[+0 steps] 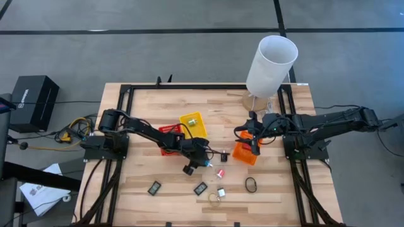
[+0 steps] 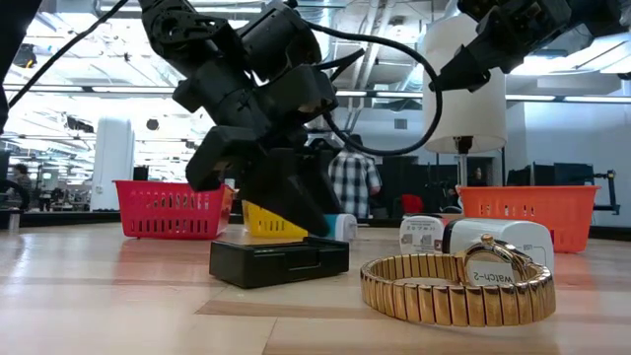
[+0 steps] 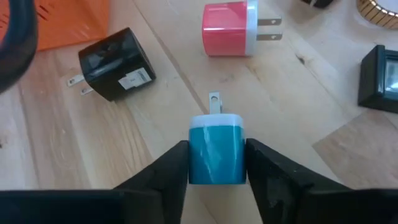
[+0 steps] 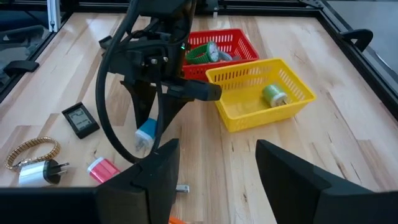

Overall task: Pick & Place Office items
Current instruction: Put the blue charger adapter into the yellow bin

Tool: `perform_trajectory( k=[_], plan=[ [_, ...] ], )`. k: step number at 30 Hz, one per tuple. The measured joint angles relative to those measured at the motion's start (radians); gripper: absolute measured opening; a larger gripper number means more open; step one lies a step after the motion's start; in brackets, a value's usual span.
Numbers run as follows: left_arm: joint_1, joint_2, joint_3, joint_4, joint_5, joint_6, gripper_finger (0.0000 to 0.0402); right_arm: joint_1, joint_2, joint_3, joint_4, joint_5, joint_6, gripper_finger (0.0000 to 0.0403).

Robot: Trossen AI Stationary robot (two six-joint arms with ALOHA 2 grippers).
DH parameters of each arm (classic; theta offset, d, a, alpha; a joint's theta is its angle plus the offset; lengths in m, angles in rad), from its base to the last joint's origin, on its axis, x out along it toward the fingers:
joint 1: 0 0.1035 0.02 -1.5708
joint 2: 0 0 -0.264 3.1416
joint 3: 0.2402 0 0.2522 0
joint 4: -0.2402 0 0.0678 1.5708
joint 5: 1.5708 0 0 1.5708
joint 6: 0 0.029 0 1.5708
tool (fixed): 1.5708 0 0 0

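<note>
The left claw (image 3: 216, 163) pinches a blue plug (image 3: 216, 152) on the table, a finger (image 3: 163, 174) pressed against each side. Just beyond it lie a pink plug (image 3: 229, 29) and a black plug (image 3: 115, 62). Farther off, the right claw (image 4: 211, 162) hangs spread and empty over the orange basket (image 1: 245, 153).

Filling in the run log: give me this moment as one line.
left claw: closing around blue charger on table | right claw: open, empty, above orange tray | pink charger, black charger: unpicked
</note>
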Motion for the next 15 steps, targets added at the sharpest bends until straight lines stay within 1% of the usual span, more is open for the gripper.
perform_trajectory(
  k=[4,9,13,15],
  plan=[
    [0.0,0.0,0.0,0.003,0.0,-0.004,0.0124,0.0,0.0,0.0,0.0,0.0,0.019,0.0203],
    [-0.003,0.0,0.0,0.004,-0.005,-0.007,0.0132,0.0,0.0,0.0,0.0,0.0,0.021,0.0203],
    [-0.014,-0.03,0.0,-0.003,-0.064,-0.009,0.0127,0.0,0.0,0.0,-0.001,0.0,0.021,0.0203],
    [-0.016,-0.069,0.0,-0.023,-0.103,-0.028,0.0124,0.0,0.0,0.0,-0.003,0.0,0.021,0.0203]
  ],
)
